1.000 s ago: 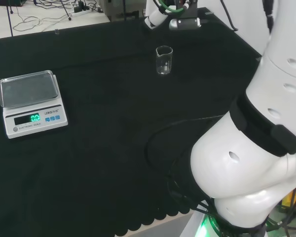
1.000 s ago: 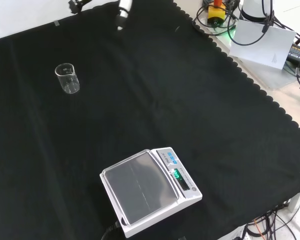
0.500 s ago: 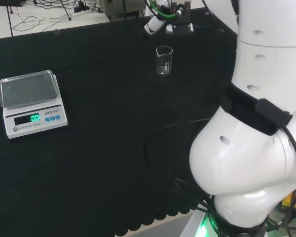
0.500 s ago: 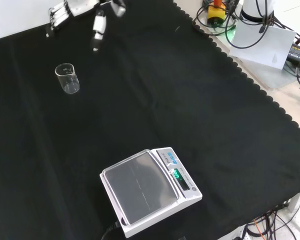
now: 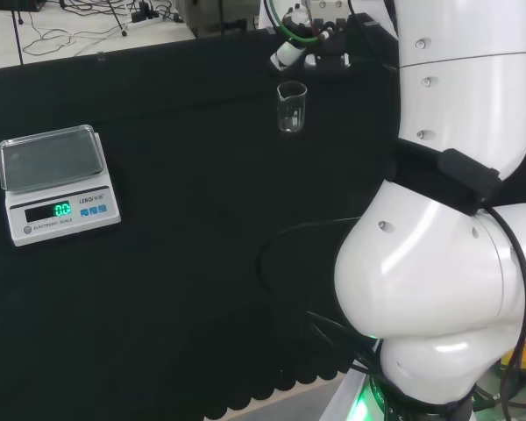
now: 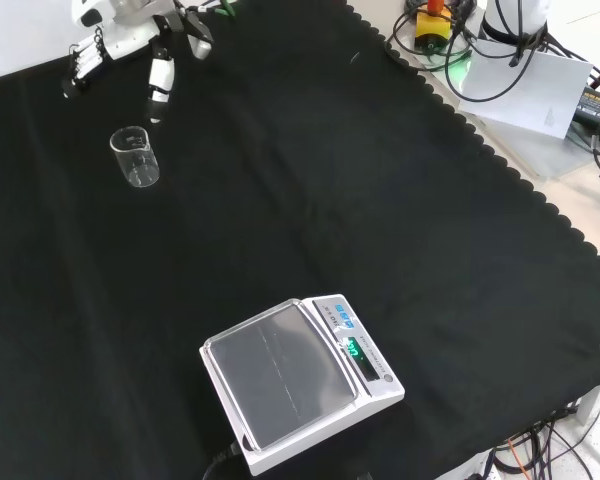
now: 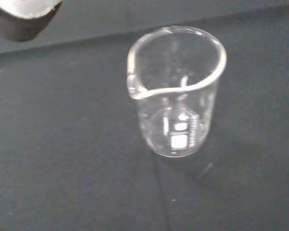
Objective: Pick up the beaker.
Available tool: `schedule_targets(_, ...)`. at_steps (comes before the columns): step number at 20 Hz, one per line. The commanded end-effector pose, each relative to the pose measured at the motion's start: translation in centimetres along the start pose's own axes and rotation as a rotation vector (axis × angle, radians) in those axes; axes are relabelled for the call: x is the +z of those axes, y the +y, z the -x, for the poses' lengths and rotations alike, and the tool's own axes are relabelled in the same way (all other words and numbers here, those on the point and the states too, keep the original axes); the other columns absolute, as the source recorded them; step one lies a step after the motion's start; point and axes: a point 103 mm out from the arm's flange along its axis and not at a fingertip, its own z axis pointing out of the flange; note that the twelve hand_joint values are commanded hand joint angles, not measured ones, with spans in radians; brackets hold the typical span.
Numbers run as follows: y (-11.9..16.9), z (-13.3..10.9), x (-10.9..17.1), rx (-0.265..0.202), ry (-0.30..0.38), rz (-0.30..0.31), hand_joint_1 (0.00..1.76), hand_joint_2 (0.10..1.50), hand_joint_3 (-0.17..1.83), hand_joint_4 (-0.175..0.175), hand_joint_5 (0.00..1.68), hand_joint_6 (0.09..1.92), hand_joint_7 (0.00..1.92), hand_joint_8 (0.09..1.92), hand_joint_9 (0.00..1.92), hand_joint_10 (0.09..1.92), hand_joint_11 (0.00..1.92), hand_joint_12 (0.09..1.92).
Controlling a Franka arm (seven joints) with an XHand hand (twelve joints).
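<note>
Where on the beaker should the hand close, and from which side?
Probably wrap the beaker's straight wall at mid-height, coming from the hand's side, above it in the front view. It stands upright and alone on the cloth; avoid the spout, since the pouring lip breaks the round rim.

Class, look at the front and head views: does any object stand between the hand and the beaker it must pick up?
Nothing visible does. The hand hovers just beyond the beaker, with bare black cloth between them. The scale stands far off, near the front view's bottom.
</note>
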Motion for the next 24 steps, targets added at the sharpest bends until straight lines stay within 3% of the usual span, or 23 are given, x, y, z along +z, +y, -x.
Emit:
schedule_targets(1, 0.5, 2.1, 2.2, 0.018, 0.047, -0.038, 0.66, 0.7, 0.29, 0.015, 0.17, 0.09, 0.18, 0.76, 0.23, 0.85, 0.0, 1.2)
schedule_targets(15, 1.8, -0.4, 4.7, -0.025, 0.046, -0.088, 0.64, 0.7, 0.29, 0.023, 0.15, 0.09, 0.17, 0.76, 0.22, 0.85, 0.0, 1.19)
schedule_targets(24, 2.8, 0.1, 7.2, -0.01, 0.061, -0.136, 0.61, 0.7, 0.27, 0.037, 0.12, 0.09, 0.11, 0.74, 0.16, 0.85, 0.0, 1.14)
